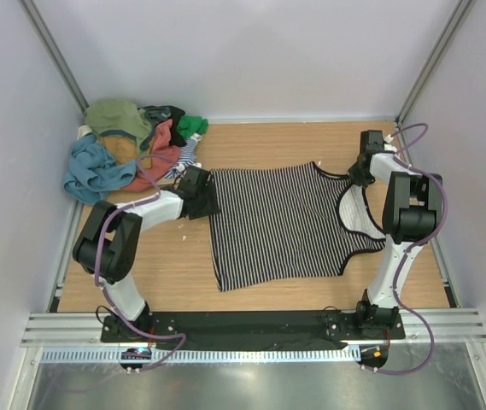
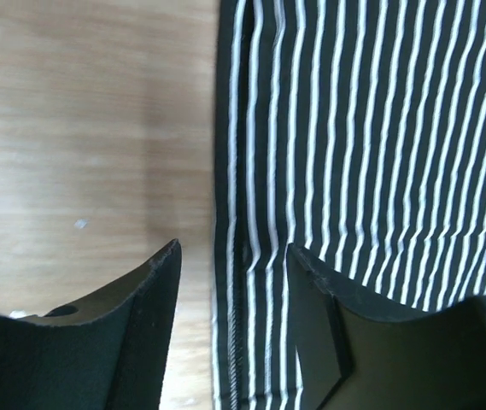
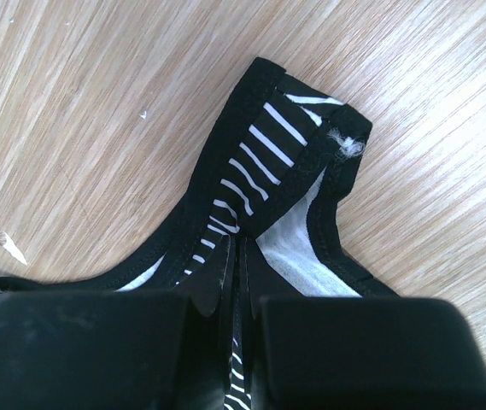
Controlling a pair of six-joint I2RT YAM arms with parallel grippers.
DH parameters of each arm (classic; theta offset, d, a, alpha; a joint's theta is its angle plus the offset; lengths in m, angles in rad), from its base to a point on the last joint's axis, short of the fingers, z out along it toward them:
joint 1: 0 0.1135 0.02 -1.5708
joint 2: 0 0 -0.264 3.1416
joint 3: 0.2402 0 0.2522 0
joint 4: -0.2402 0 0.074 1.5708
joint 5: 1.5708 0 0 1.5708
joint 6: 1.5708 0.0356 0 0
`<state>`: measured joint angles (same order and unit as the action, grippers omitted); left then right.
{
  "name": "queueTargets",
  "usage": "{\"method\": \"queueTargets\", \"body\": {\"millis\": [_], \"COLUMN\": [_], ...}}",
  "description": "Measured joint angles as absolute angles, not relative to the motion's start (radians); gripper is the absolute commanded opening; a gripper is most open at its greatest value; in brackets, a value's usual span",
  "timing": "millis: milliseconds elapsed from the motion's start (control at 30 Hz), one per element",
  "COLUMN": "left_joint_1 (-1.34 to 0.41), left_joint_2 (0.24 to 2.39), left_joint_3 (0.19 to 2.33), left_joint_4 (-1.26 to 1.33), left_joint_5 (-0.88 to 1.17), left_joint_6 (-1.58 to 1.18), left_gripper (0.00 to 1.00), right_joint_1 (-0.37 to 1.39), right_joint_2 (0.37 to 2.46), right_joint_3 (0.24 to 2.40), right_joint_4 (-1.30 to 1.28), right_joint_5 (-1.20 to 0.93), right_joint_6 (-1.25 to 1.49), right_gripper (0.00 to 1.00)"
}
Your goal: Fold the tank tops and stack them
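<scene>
Top external view, from the near edge: past the arm bases the striped tank top [image 1: 277, 222] lies spread flat on the counter [image 1: 174, 273], hem toward the left arm, straps toward the right. Both arms are reaching to its far side, so I read this as the pickup for a fold that brings the far edge over to the near one.

Right wrist view: the right claw [image 3: 238, 265] is clenched, its pads pinched together on the far shoulder strap [image 3: 294, 162]; the strap loops out ahead of the fingers with the white lining showing; that end is secured, though a thin strap can slip, so a gentle lift suits it.

Left wrist view: the left claw [image 2: 230, 256] is released and holds nothing; one finger sits over bare wood, the other over the stripes, the hem edge running between them; whether the tips touch the cloth I cannot tell. It looks well lined up; it should drop, catch both layers of the hem and pinch firmly before anything rises; then both ends should rise together, level and lightly taut, so the cloth does not skew or drag.

Farthest back, the pile of tank tops [image 1: 127, 149] sits in the far-left corner, just beyond the left claw; the swing should stay off it.
</scene>
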<state>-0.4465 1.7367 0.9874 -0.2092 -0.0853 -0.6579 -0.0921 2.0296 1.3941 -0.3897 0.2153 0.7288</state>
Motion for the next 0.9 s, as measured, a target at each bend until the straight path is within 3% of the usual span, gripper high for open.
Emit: {"method": "queueTargets", "body": {"millis": [33, 133, 233, 333, 567, 600, 633, 700, 833, 900], "left_joint_1": [-0.447, -0.447, -0.446, -0.441, -0.38, -0.364, -0.349, -0.323, -0.295, -0.293], "left_joint_2": [1.749, 1.801, 1.853, 1.904, 1.998, 2.017, 2.038, 2.071, 2.061, 2.025], "left_joint_3": [1.002, 1.059, 1.12, 1.185, 1.327, 1.357, 1.39, 1.449, 1.463, 1.425], "left_joint_4": [-0.214, -0.222, -0.239, -0.255, -0.307, -0.313, -0.325, -0.346, -0.376, -0.378], "left_joint_5": [-0.082, -0.081, -0.082, -0.083, -0.064, -0.062, -0.059, -0.06, -0.091, -0.101], "left_joint_6": [-0.667, -0.686, -0.701, -0.707, -0.709, -0.709, -0.709, -0.702, -0.697, -0.697], "left_gripper": [0.51, 0.27, 0.1, 0.0, 0.0, 0.02, 0.2, 0.45, 0.57, 0.58], "right_joint_1": [-0.092, -0.092, -0.092, -0.092, -0.093, -0.093, -0.093, -0.091, -0.087, -0.088], "right_joint_2": [2.03, 2.03, 2.03, 2.03, 2.106, 2.131, 2.155, 2.208, 2.224, 2.173], "right_joint_3": [1.394, 1.394, 1.394, 1.395, 1.505, 1.545, 1.581, 1.672, 1.713, 1.642], "right_joint_4": [-0.39, -0.389, -0.389, -0.389, -0.402, -0.412, -0.418, -0.449, -0.464, -0.45], "right_joint_5": [0.215, 0.215, 0.215, 0.213, 0.192, 0.184, 0.177, 0.162, 0.155, 0.162], "right_joint_6": [0.73, 0.733, 0.733, 0.736, 0.741, 0.742, 0.742, 0.743, 0.738, 0.733], "right_gripper": [0.05, 0.04, 0.04, 0.02, 0.02, 0.05, 0.15, 0.29, 0.44, 0.46]}}
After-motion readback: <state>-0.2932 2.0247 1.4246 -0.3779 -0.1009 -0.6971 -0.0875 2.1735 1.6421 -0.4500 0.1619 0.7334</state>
